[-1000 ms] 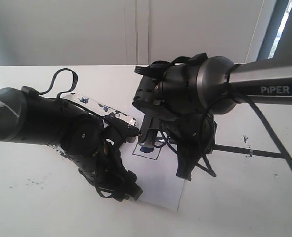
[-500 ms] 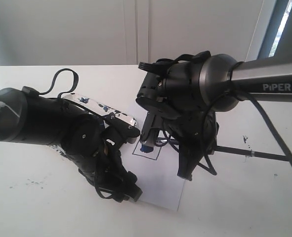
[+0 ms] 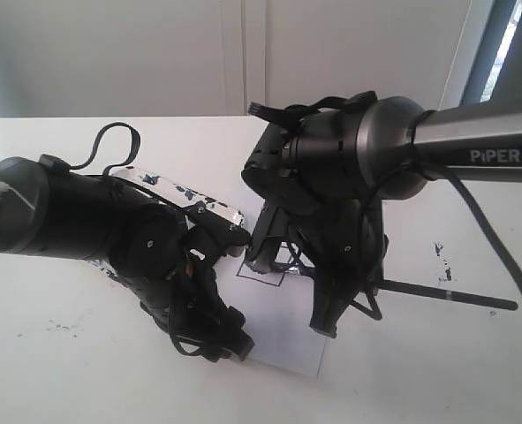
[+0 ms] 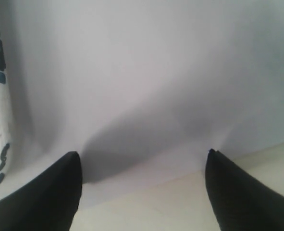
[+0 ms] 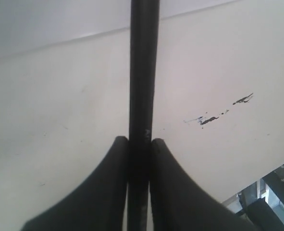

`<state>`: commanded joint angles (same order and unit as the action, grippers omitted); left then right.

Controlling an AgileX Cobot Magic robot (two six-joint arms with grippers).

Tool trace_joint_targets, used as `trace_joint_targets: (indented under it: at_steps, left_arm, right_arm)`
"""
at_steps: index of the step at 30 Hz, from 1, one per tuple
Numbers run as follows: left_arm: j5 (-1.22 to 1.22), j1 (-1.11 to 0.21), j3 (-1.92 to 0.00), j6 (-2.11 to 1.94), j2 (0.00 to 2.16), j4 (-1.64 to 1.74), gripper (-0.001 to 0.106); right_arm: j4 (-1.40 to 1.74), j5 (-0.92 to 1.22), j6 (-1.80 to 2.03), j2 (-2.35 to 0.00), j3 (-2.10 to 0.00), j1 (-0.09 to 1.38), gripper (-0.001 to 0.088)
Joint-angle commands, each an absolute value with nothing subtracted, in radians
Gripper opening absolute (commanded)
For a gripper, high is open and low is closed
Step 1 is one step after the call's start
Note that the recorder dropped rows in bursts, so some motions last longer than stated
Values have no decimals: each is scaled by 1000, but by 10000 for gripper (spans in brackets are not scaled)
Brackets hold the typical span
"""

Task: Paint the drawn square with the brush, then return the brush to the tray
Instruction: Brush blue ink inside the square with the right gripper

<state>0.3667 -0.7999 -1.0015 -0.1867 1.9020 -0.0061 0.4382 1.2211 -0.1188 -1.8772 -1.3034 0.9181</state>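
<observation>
White bench (image 3: 57, 371), matte, with small dark flecks (image 3: 439, 250) on the right side. Far wall (image 3: 110, 53): pale flat panels, one vertical seam (image 3: 244, 53) near centre. Far right: dark window frame (image 3: 488, 53) with a bright daylight strip (image 3: 510, 31) beside it. Light diffuse; shadows on the bench soft.

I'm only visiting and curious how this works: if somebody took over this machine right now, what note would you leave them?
Left gripper: open, fingertips down at the edge of the paper, beside the tray.
Right gripper: shut on the brush; the brush's tip end is hidden under the arm, over the drawn square.
Done: the brush is out of the tray and at the square. How much is painted cannot be seen.
Left: finish painting, then put the brush back in the tray.
</observation>
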Motion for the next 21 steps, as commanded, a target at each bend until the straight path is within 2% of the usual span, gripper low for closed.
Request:
trace_joint_targets:
  at_steps: [21]
  left_arm:
    - [365,-800,-1001,-208,1902,-6,749]
  right_arm:
    - [441,1221,-128,-1858,-1301,916,0]
